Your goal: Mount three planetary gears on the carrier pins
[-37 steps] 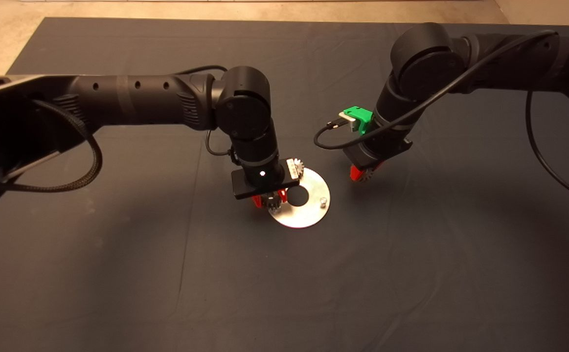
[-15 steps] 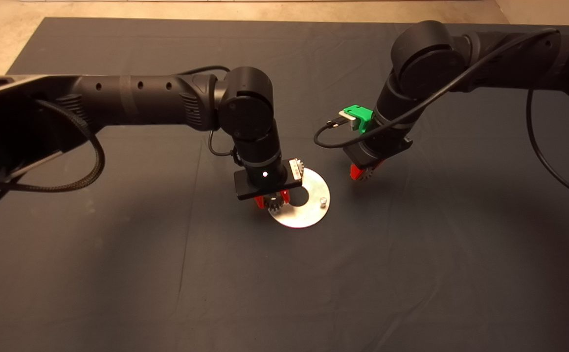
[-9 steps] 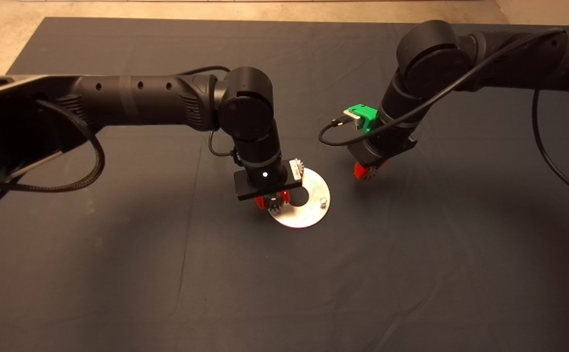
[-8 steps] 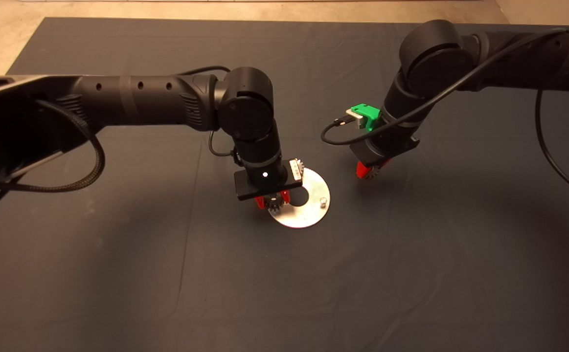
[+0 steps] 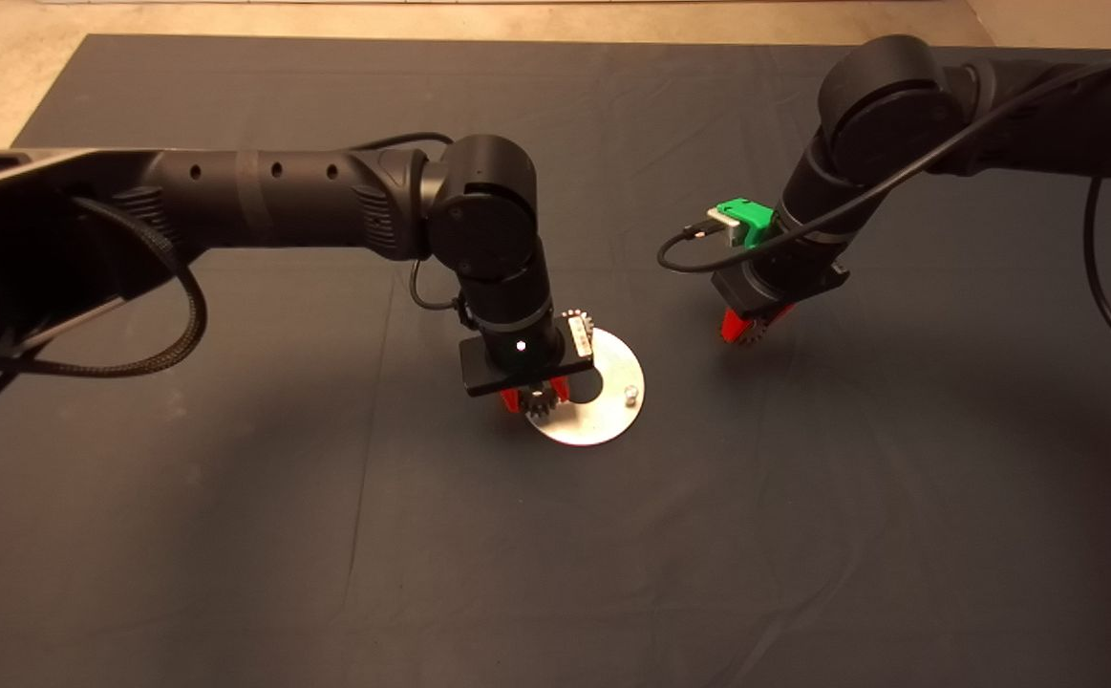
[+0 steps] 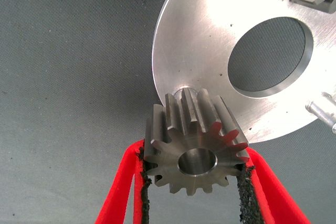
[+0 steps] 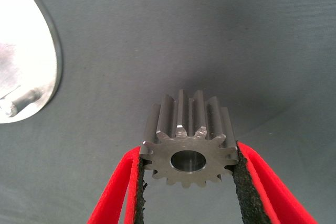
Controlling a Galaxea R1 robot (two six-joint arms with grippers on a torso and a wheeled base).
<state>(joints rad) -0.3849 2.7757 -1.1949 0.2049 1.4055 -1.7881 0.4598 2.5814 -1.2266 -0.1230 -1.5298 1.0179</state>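
Step in hand: we judge this to be the second of three installs. One gear (image 5: 575, 319) sits at the far side of the disc (image 5: 603, 425), apparently on its pin, and we hold one gear in each pincer.
Left pincer (image 6: 194, 182): pinching a gear (image 6: 194, 145) by its toothed flanks, bore facing the wrist camera. It hangs over the near-left rim of the disc, just above a pin (image 6: 185, 92) whose top peeks out beyond the teeth.
Right pincer (image 7: 186, 184): pinching the third gear (image 7: 186, 148), held above the mat (image 5: 230, 526) to the right of the disc and apart from it.
Free pin (image 5: 630, 392): bare, upright, on the right side of the disc.
Next move, as we judge it: bring the bore over the pin under the left gear, then lower straight down. The fit looks close, so any tilt could jam the gear on the pin's top.
Release: we would spread the left fingers only once the gear lies flat on the disc.
In the way: the left wrist hides most of the near-left pin from the head view. The seated gear stands across the central hole (image 6: 268, 56), clear of the approach.
Around: only the dark mat on the table and a strip of floor (image 5: 421, 14) beyond it.
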